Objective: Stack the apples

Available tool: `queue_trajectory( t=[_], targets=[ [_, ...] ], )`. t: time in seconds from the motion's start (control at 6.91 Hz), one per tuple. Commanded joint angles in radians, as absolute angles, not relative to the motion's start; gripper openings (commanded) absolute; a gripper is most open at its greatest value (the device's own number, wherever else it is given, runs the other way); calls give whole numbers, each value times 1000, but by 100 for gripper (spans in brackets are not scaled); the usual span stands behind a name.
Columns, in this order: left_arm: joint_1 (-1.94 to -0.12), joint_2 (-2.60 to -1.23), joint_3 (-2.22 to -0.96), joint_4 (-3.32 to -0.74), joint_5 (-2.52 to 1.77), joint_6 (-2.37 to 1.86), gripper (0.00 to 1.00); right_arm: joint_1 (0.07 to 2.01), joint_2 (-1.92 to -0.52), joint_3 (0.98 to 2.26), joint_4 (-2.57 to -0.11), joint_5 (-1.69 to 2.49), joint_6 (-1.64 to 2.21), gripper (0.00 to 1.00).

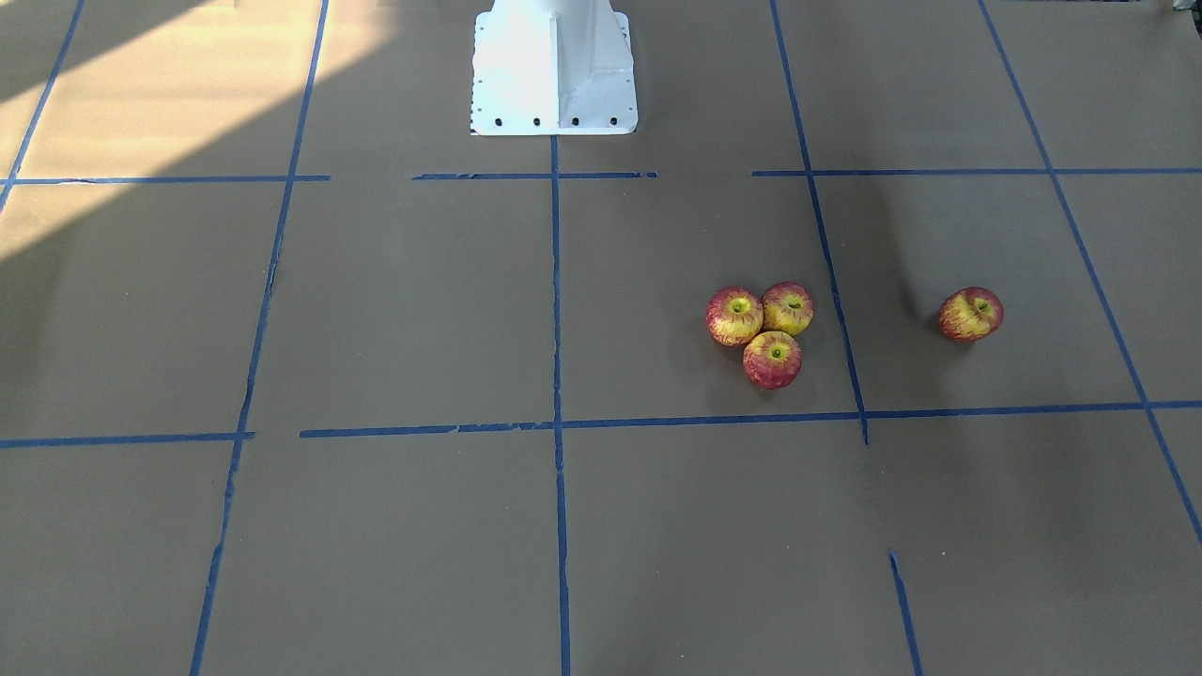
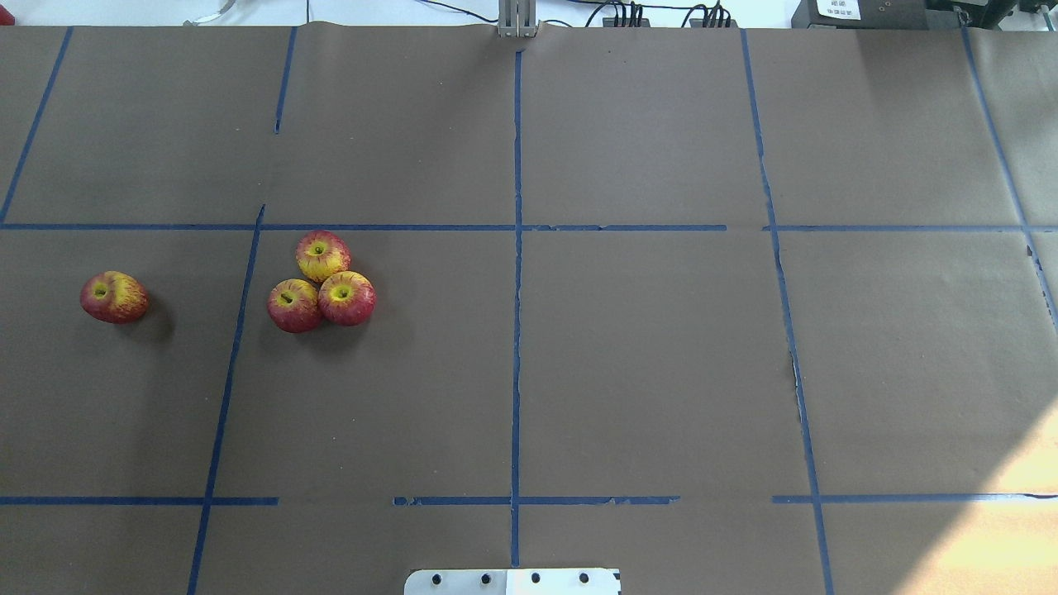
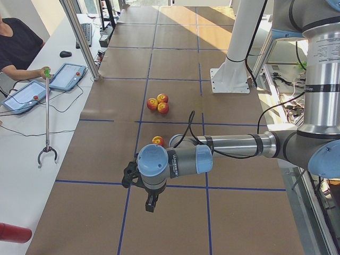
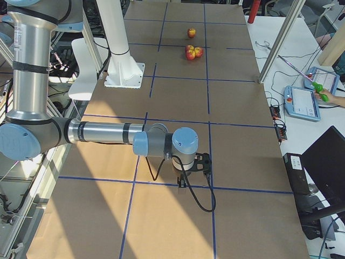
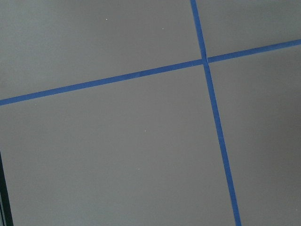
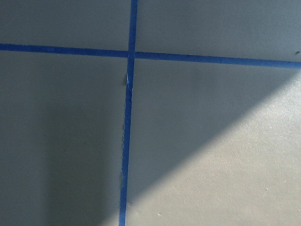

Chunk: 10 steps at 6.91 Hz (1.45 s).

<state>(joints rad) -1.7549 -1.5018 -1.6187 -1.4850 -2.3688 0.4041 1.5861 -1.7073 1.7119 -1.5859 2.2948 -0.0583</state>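
Observation:
Three apples lie touching in a cluster on the brown paper on my left side; they also show in the overhead view and in both side views. All three rest on the table, none on top of another. A fourth apple lies alone farther out to the left. My left gripper hangs over the table's left end, well away from the apples. My right gripper hangs over the right end. Both are wide open. The wrist views show only paper and tape.
Blue tape lines divide the brown paper into squares. The white robot pedestal stands at the near middle edge. An operator holds a long grabber tool beside the table, next to tablets. Sunlight falls on the right end.

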Motion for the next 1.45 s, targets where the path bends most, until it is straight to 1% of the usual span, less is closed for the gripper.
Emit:
queue_trajectory(
  t=[0.0, 0.58, 0.72, 0.87, 1.01, 1.3],
  targets=[
    [-1755, -1503, -1634, -1486, -2365, 397, 100, 1586, -1707, 1712, -1586, 2295, -58, 100],
    [-1755, -1483, -1629, -1502, -2384, 402, 100, 1586, -1707, 1712, -1586, 2295, -58, 100],
    [-1753, -1459, -1625, -1517, -2385, 403, 100, 1586, -1707, 1712, -1585, 2295, -58, 100],
    [-1750, -1459, -1634, -1528, -2461, 384, 100, 1586, -1707, 1712, -1586, 2295, -58, 100],
    [-1723, -1459, -1637, -1551, -2552, 329, 100, 1586, -1707, 1712, -1586, 2295, -58, 100],
    [-1550, -1459, -1699, -1722, -2551, -19, 100, 1586, -1707, 1712, -1585, 2296, -57, 100]
  ],
)
